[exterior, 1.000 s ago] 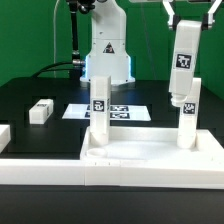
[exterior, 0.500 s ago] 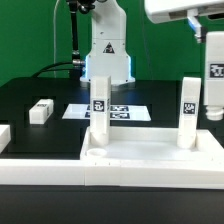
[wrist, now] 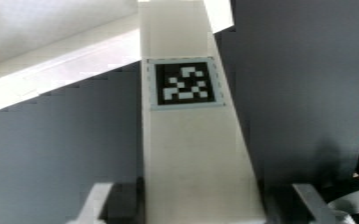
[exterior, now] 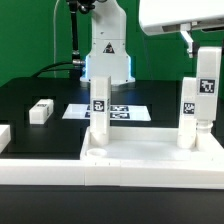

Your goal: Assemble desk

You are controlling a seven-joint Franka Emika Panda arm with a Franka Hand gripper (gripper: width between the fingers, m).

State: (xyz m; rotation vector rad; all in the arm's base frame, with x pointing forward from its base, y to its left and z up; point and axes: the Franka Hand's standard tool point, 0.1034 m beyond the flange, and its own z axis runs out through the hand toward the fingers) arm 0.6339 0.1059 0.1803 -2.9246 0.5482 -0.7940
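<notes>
1. Two-finger gripper (wrist: 202, 208): clenched on a white square-post plastic leg (exterior: 207, 88), called the held leg from here on. In the wrist view the post runs straight out between the grey fingers (wrist: 101, 205), one on each side.
2. Held leg: hangs roughly upright below the gripper, with its black-and-white square tag (wrist: 185, 82) facing both cameras. Its lower end shows clear of any surface in the exterior view.
3. Wide flat white plastic rectangular desk top (exterior: 140, 152): lies recessed face up, below the gripper and towards the exterior view's left.
4. Near upright leg (exterior: 188, 112): a white tagged post standing on the desk top just beside the held leg, on the exterior view's left of it. I cannot tell whether the two touch.
5. Far upright leg (exterior: 99, 110): a second tagged post standing on the desk top, well apart from the gripper.
6. Loose leg (exterior: 40, 110): lies flat on the black table (exterior: 50, 132), farthest from the gripper.
7. Marker board (exterior: 125, 112): flat on the table beyond the far upright leg.
8. Long low white border bars (exterior: 35, 168): they run along the desk top's edge nearest the exterior camera.
9. White robot base (exterior: 108, 50): stands behind the marker board.
</notes>
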